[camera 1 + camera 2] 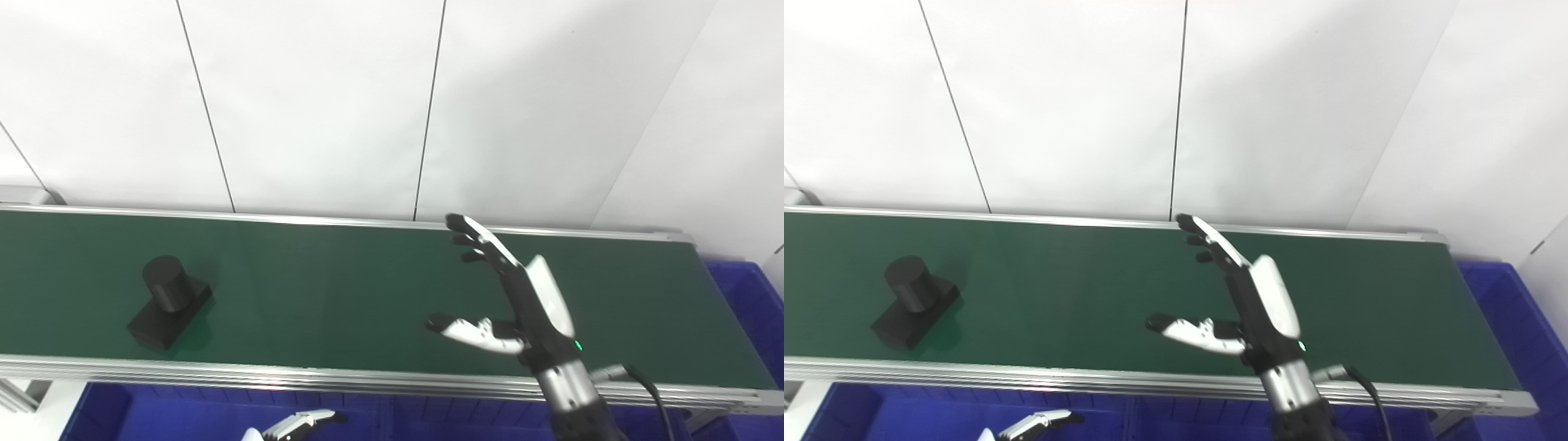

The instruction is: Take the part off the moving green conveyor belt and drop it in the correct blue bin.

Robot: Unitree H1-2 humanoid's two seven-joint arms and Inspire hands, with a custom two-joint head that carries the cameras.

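Right hand [520, 306]: black fingers [474, 236] with a white shell on the back, white-clad thumb with black tip, small green indicator light near the wrist. Ribbed silver wrist collar above black forearm; black cable exiting beside it. Left hand [294, 425]: white segments, black tip.

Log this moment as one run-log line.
part: on belt, left | right hand: open, over belt | left hand: low, state unclear
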